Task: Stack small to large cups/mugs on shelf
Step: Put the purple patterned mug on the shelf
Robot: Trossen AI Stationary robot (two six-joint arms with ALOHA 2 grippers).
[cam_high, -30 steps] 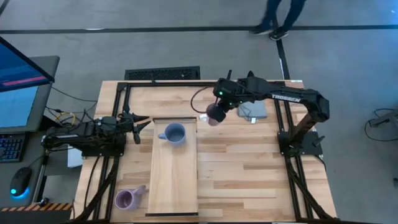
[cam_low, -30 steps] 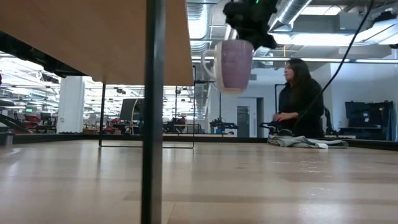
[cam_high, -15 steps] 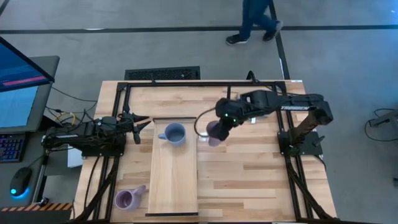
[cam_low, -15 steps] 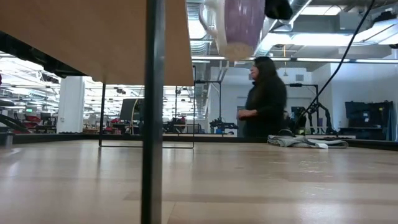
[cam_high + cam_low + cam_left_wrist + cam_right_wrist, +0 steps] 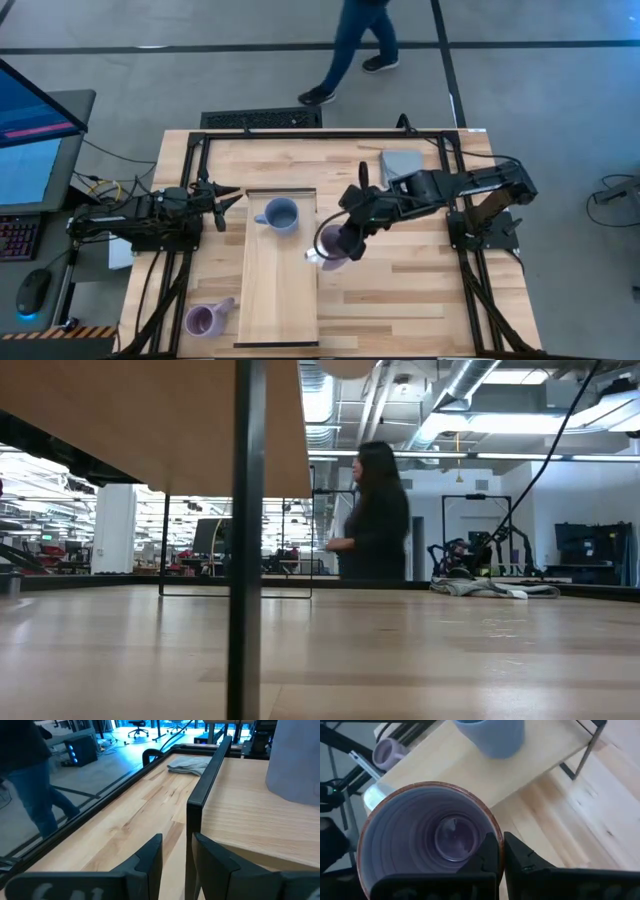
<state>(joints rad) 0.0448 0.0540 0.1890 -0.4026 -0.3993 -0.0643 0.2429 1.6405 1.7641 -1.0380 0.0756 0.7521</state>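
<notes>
My right gripper (image 5: pixel 345 238) is shut on a purple mug (image 5: pixel 332 244), held in the air just right of the pale wooden shelf (image 5: pixel 279 300). In the low view only the mug's base (image 5: pixel 345 365) shows at the top edge. A blue-grey mug (image 5: pixel 279 214) stands on its base at the shelf's far end. A lavender mug (image 5: pixel 204 320) lies on the table at the shelf's near left corner. My left gripper (image 5: pixel 226 200) is open and empty by the shelf's far left corner, its fingers just short of the shelf's dark end edge (image 5: pixel 199 810). My right gripper holds the purple mug by its rim (image 5: pixel 496 831), one finger inside the wall and one outside. The fingers come from above, pointing down. The mug is upright, mouth up, lifted clear of the table and the shelf.
A grey folded cloth (image 5: pixel 402 165) lies at the table's far right. The shelf stands on thin dark legs (image 5: pixel 247 560) above the tabletop. A person (image 5: pixel 372 510) walks past beyond the table's far edge.
My right gripper has carried the purple mug from the far right toward the table's near edge and left, up to the shelf's right edge, and higher, so that the mug has risen almost out of the low view. The person has walked left.
</notes>
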